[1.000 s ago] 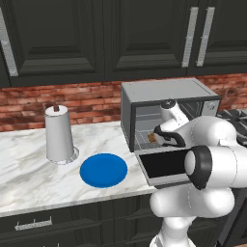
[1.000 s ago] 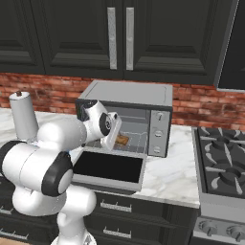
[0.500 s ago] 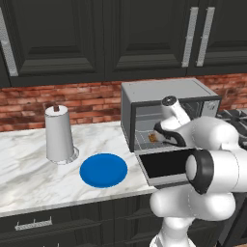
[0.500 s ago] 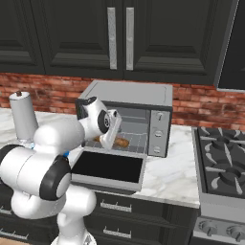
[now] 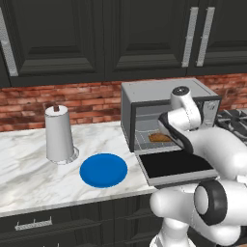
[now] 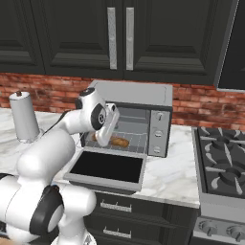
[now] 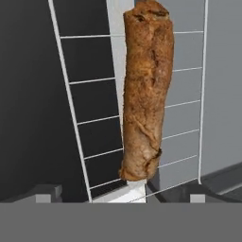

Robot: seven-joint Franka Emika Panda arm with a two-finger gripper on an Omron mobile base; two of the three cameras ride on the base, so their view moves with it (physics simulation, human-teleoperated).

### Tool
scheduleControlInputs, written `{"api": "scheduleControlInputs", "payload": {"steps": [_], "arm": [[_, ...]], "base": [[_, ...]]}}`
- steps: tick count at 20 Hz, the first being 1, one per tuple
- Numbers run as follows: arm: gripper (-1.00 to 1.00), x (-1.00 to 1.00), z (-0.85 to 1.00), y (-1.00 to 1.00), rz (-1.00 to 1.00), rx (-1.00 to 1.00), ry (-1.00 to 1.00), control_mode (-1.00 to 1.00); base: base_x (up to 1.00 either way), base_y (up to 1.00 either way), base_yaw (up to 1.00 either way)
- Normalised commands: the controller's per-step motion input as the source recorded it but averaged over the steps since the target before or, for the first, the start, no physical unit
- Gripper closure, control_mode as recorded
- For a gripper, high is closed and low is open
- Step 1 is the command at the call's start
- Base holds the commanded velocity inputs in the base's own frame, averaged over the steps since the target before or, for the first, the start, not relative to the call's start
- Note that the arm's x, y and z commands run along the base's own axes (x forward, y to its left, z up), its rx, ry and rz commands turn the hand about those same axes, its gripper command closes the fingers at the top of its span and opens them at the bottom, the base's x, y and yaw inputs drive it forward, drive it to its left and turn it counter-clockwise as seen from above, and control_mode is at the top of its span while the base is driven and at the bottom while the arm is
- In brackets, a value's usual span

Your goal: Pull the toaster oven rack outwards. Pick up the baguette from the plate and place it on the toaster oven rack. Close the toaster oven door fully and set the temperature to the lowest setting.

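The baguette lies along the wires of the toaster oven rack, free of my fingers. My gripper is open, just above the bread's near end, with its fingertips spread wide on either side. From the base views, the hand reaches into the toaster oven, and the baguette rests on the rack inside the cavity. The toaster oven door hangs down flat in front. The blue plate sits bare on the counter, left of the oven.
A paper towel roll stands left of the plate. The oven's knob panel is on its right side. A gas stove lies right of the oven. Dark cabinets hang above a brick backsplash.
The gripper has opened and let go of the baguette, which now rests on the rack. The hand has drawn up slightly.
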Motion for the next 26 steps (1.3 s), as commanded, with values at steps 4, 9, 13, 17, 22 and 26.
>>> {"api": "scheduleControlInputs", "payload": {"steps": [4,9,13,17,22,26], "arm": [[-1.00,-0.54,0.17,0.00,0.00,0.02,0.00,-1.00],[-1.00,-0.56,0.18,0.02,-0.23,0.12,0.02,-1.00],[-1.00,-0.36,0.03,0.01,-0.79,0.25,0.01,-1.00],[-1.00,-0.11,0.25,0.00,-0.76,0.33,0.01,-1.00],[-1.00,-0.10,0.10,0.01,-0.71,0.27,0.01,-1.00],[-1.00,-0.28,-0.61,0.00,-0.35,0.05,-0.04,-1.00]], "base": [[0.00,0.00,0.00],[0.00,0.00,0.00],[0.00,0.00,0.00],[0.00,0.00,0.00],[0.00,0.00,0.00],[0.00,0.00,0.00]]}}
